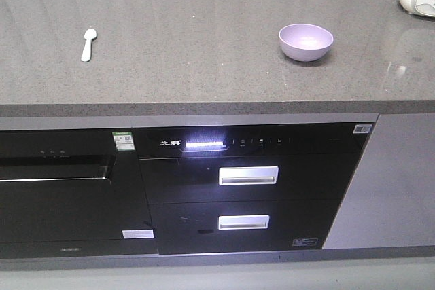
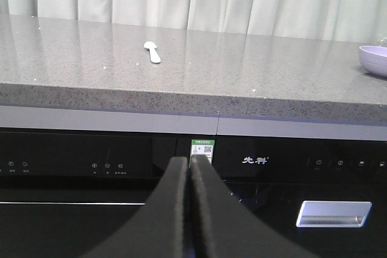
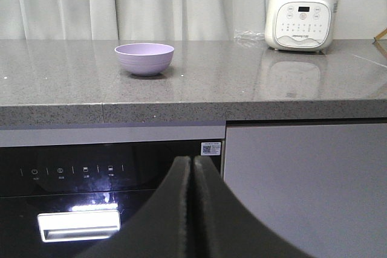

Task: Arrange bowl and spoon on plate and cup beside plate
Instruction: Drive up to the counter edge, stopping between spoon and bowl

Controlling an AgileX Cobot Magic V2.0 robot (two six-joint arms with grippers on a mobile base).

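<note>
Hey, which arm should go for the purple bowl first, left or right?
Right, probably. In the right wrist view the bowl sits nearly ahead of the shut right gripper; from the left gripper it's only at the far right edge, while the spoon lies ahead of that one.

- 1 bowl [image 1: 306,41], lavender, on the counter [image 1: 204,66].
- 1 spoon [image 1: 88,44], pale, on the same counter.
- 1 counter, grey and speckled.
- 1 white appliance [image 3: 300,15] with a button panel, at the counter's far right.
- 2 black appliance fronts below the counter: 1 left front [image 1: 61,195] and 1 middle front [image 1: 183,188].
- 2 silver handles on the middle front: 1 upper handle [image 1: 248,176] and 1 lower handle [image 1: 243,222].
- 2 end effectors: 1 left end effector [image 2: 190,164] and 1 right end effector [image 3: 192,162].
</note>
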